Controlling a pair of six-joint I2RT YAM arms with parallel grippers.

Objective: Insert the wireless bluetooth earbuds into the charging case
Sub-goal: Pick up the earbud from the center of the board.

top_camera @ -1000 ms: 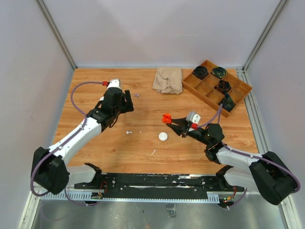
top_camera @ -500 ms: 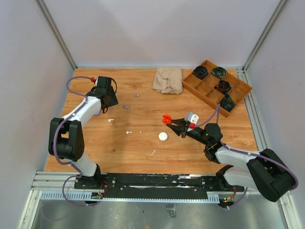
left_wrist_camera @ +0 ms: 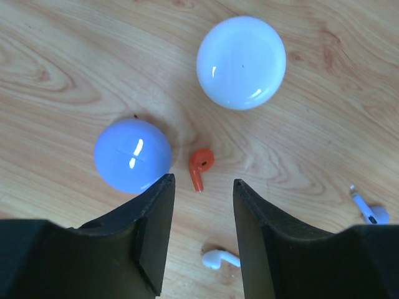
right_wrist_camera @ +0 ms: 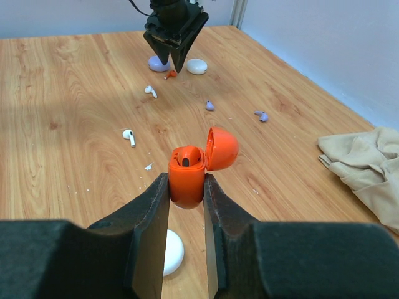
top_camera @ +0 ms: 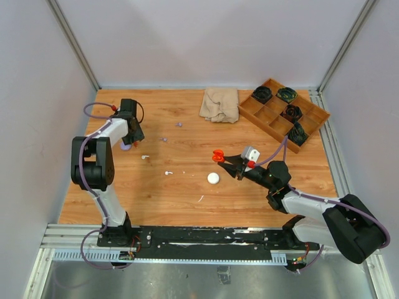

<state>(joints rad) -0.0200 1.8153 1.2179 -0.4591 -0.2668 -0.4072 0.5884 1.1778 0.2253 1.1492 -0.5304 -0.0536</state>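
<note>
A wood-grain table (top_camera: 162, 202) fills the floor of a pale, grey-walled booth (top_camera: 206, 37). The left arm (top_camera: 109, 134) stands folded up over its base and reaches to the far left part of the table, wrist turned down. The right arm (top_camera: 305, 202) lies low, stretched toward the middle. In the far right corner sits a wooden tray (top_camera: 259, 109) with dark objects in four of its compartments. Just left of it is a crumpled beige cloth (top_camera: 219, 104).

The left gripper (left_wrist_camera: 201, 185) points at the boards with its fingers spread. The orange earbud (left_wrist_camera: 201, 167) lies on the wood right at the gap between the tips, touched by neither. Just beside one fingertip is a pale purple round case (left_wrist_camera: 133, 155), and a white round case (left_wrist_camera: 241, 62) lies a little beyond. The right gripper (right_wrist_camera: 186, 177) pinches the orange charging case (right_wrist_camera: 186, 193) upright above the table, with its lid hinged open to one side. Something orange seems to sit in one well, but it is too small to be sure. A second white round case (top_camera: 214, 178) rests on the table just below it.

Two white earbuds (right_wrist_camera: 129, 136) lie on the wood between the arms, and two purple earbuds (right_wrist_camera: 210, 105) lie nearer the cloth.
</note>
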